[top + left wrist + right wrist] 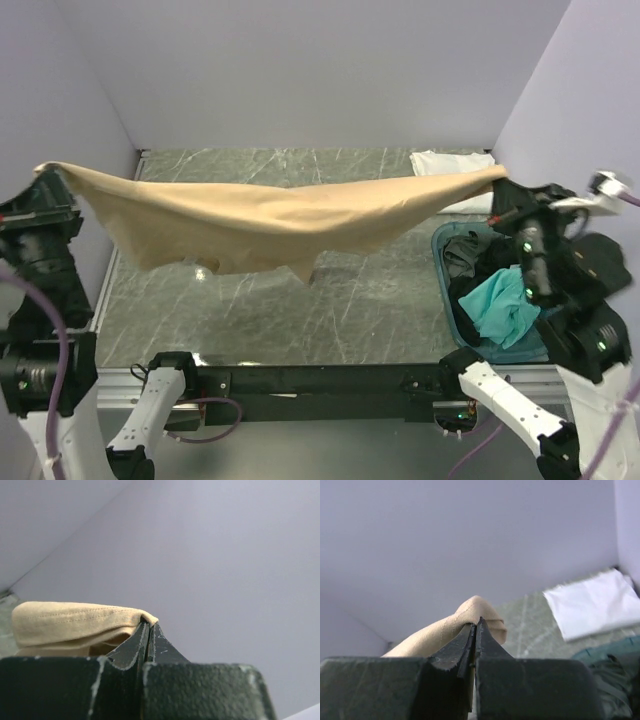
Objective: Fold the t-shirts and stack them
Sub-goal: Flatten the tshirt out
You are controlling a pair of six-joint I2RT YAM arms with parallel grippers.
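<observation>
We have the tan t-shirt (270, 215) strung in the air between both arms, sagging mid-span above the surface (330, 310). Left tool (148, 630) is pinched tight on one corner, right tool (476, 625) on the other. We read this as the spread step. Next: lower both ends evenly under tension and lay it flat, short of the white t-shirt (450, 165). The teal t-shirt (500, 305) and dark grey t-shirt (470, 255) sit in the basket (440, 240).

Five shirts in all: one tan shirt (270, 215) in the middle, one white shirt (450, 165) at 2 o'clock, one teal shirt (500, 305), one black shirt and one dark grey shirt (470, 255) at 4 o'clock. One basket (447, 300), one table (300, 165). Two grippers: left gripper (43, 169) at 9 o'clock, right gripper (503, 177) at 3 o'clock.
</observation>
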